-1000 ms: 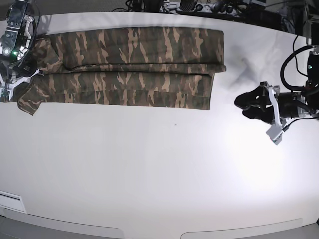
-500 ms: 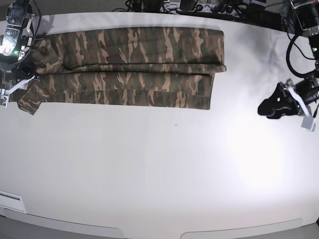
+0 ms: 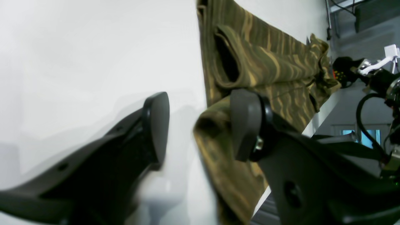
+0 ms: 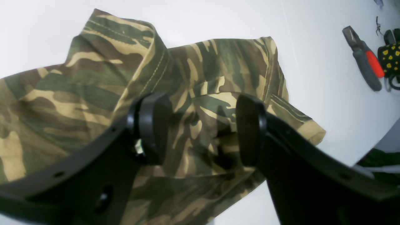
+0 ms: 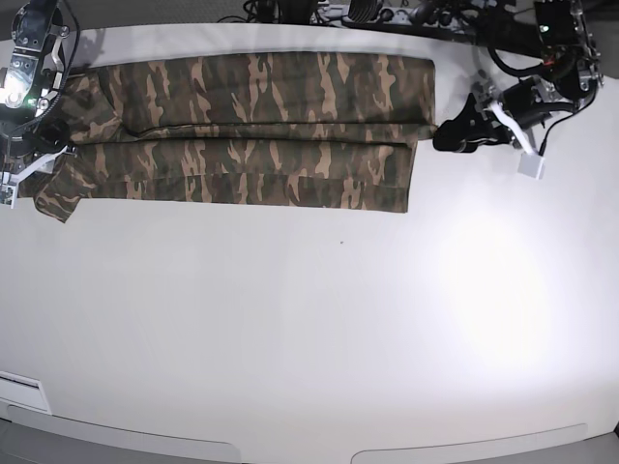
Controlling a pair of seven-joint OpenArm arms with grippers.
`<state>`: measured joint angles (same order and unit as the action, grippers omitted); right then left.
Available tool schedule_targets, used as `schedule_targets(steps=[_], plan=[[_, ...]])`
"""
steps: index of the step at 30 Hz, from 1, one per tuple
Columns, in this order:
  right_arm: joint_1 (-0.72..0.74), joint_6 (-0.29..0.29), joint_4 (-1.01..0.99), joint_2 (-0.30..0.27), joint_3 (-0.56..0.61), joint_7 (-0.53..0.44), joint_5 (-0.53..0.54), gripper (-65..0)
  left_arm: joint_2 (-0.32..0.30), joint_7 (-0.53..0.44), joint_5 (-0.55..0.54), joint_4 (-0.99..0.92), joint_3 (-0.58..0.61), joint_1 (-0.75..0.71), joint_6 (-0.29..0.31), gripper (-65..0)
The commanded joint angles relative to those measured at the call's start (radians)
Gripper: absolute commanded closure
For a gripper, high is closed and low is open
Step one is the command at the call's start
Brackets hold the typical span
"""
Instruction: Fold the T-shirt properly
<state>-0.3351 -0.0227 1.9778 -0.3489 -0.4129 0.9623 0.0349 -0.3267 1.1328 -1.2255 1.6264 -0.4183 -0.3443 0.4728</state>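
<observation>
The T-shirt (image 5: 261, 126), in camouflage print, lies folded into a long band across the far side of the white table (image 5: 319, 329). In the base view my left gripper (image 5: 453, 135) sits at the band's right end. Its wrist view shows it open (image 3: 200, 126), with a blurred corner of the T-shirt (image 3: 265, 68) between the fingers. My right gripper (image 5: 44, 145) hangs over the band's left end. In its wrist view it stands open (image 4: 201, 126) just above the bunched sleeve area of the T-shirt (image 4: 78, 81), with nothing pinched.
Red-handled pliers (image 4: 364, 59) and a black item with yellow dots (image 4: 390, 53) lie on the table beyond the shirt's left end. Cables and equipment (image 5: 387, 14) line the far table edge. A white label (image 5: 19, 391) sits at the near left corner.
My left arm has swung from the table's right middle up and left to the shirt's right end. The right arm has risen a little and the shirt has stayed put.
</observation>
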Motion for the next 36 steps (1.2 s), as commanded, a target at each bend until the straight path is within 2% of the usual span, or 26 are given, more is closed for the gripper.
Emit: schedule_targets(steps=[1, 6, 13, 18, 21, 25, 29, 32, 36], plan=[[0.001, -0.010, 0.020, -0.018, -0.007, -0.016, -0.018, -36.0, 0.015, 0.013, 0.055, 0.030, 0.023, -0.014, -0.029, -33.0], [-0.001, -0.015, 0.020, -0.019, -0.008, -0.016, -0.021, -36.0, 0.072, -0.047, 0.262, 0.169, 0.084, -0.024, -0.137, -33.0], [-0.006, -0.015, 0.020, -0.020, -0.015, -0.005, -0.036, -36.0, 0.089, -0.087, 0.397, 0.228, 0.093, -0.024, -0.230, -33.0], [-0.006, -0.016, 0.020, -0.019, -0.015, -0.005, -0.035, -36.0, 0.137, -0.094, 0.460, 0.219, 0.093, -0.024, -0.263, -33.0], [-0.006, -0.015, 0.020, -0.019, -0.015, -0.005, -0.035, -36.0, 0.156, -0.094, 0.463, 0.219, 0.093, -0.024, -0.264, -33.0], [-0.006, -0.015, 0.020, -0.019, -0.015, -0.004, -0.035, -36.0, 0.164, -0.101, 0.496, 0.220, 0.093, -0.023, -0.266, -33.0], [-0.006, -0.016, 0.020, -0.019, -0.015, -0.005, -0.033, -36.0, 0.164, -0.113, 0.481, 0.219, 0.096, -0.021, -0.270, -33.0], [-0.005, -0.016, 0.020, -0.019, -0.015, -0.005, -0.032, -36.0, 0.167, -0.113, 0.473, 0.218, 0.131, -0.021, -0.272, -33.0], [-0.005, -0.016, 0.020, -0.019, -0.015, -0.005, -0.032, -36.0, 0.211, -0.125, 0.476, 0.218, 0.214, -0.021, -0.272, -33.0]])
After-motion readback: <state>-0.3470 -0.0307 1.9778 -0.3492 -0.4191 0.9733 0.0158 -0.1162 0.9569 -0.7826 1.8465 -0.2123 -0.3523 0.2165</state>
